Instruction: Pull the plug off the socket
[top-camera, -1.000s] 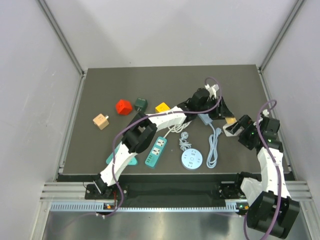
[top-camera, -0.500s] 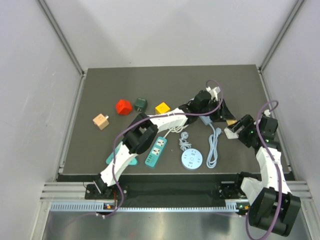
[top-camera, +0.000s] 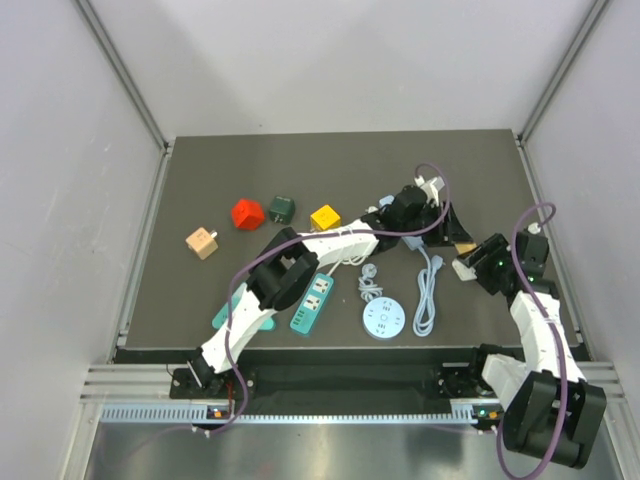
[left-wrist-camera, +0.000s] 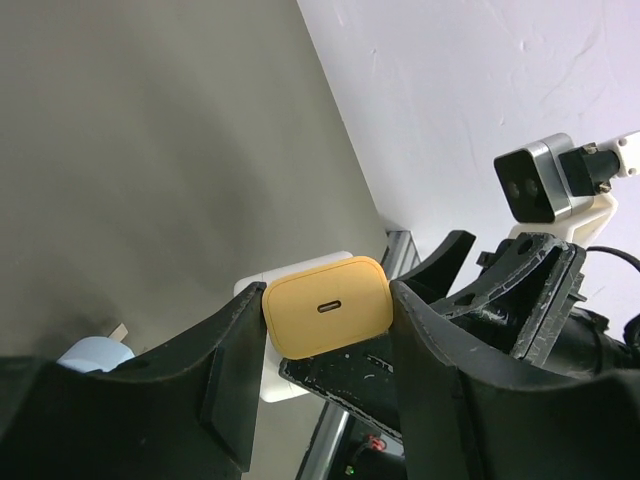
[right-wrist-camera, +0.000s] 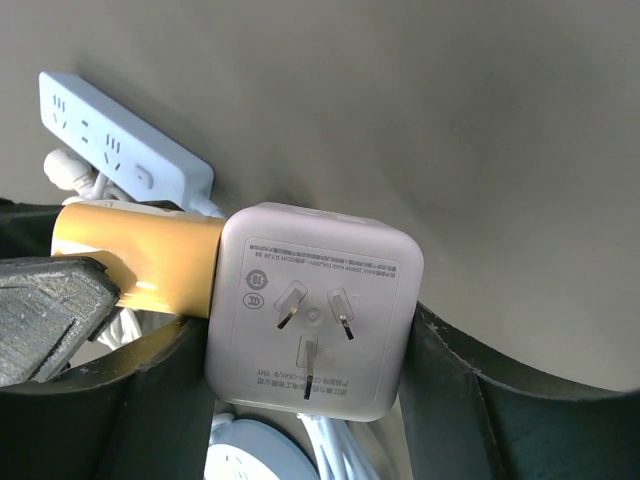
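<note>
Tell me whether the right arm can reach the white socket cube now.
Likely yes: the white socket cube sits between the fingers of the right gripper; the left gripper clamps only the yellow plug.

A rounded yellow plug (left-wrist-camera: 326, 318) sits pushed into the side of a white cube socket (right-wrist-camera: 312, 310), the socket's three prongs bared.
</note>
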